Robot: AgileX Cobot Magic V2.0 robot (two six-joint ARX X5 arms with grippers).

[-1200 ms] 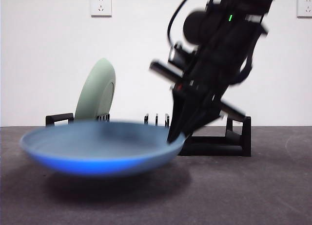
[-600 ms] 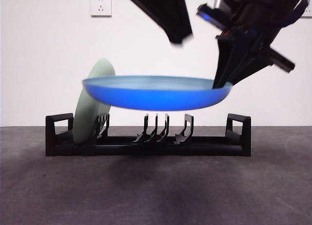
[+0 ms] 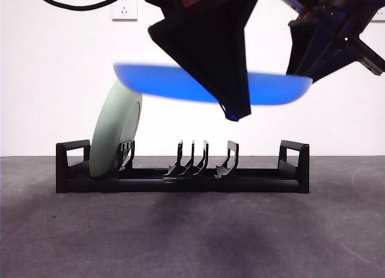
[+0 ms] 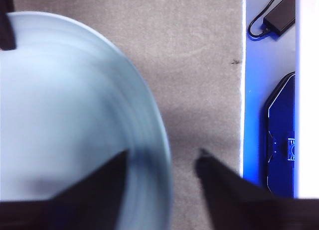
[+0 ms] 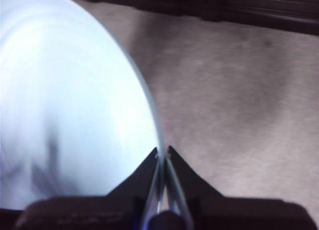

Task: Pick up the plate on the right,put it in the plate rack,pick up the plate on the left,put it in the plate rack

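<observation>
Currently the blue plate (image 3: 274, 88) hangs roughly flat above the rack (image 3: 180, 176), pinched at its rim by the right gripper (image 5: 162, 153); the left gripper (image 4: 162, 160) straddles the rim, jaws apart. Risk, as I judge it: the glossy rim slips from that thin pinch, or strikes the green plate (image 3: 117, 130) standing among the curved prongs.
</observation>
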